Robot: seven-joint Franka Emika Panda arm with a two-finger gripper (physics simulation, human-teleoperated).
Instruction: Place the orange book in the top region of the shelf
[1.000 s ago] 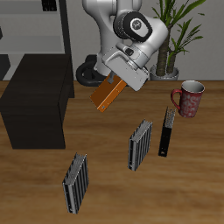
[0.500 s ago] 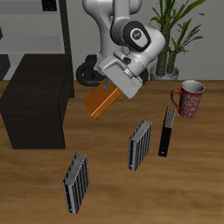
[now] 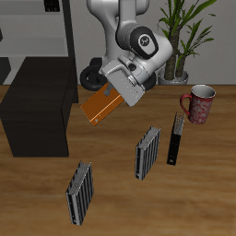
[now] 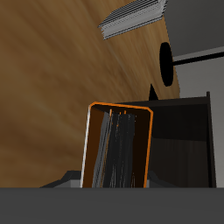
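Orange book point(image 3: 100, 104), thin and flat with dark page edges, hangs tilted in the air, clamped in the gripper point(image 3: 116, 90), above bare wooden table point(image 3: 212, 184) and just beside the shelf point(image 3: 39, 115). That matte black box has an uncluttered flat top. Ribbed dark grey books point(image 3: 147, 153) stand nearer the front edge.

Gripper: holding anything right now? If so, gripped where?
Yes. The gripper is shut on the orange book, held by one end; the rest of the book hangs tilted in the air, above the table and beside the shelf.
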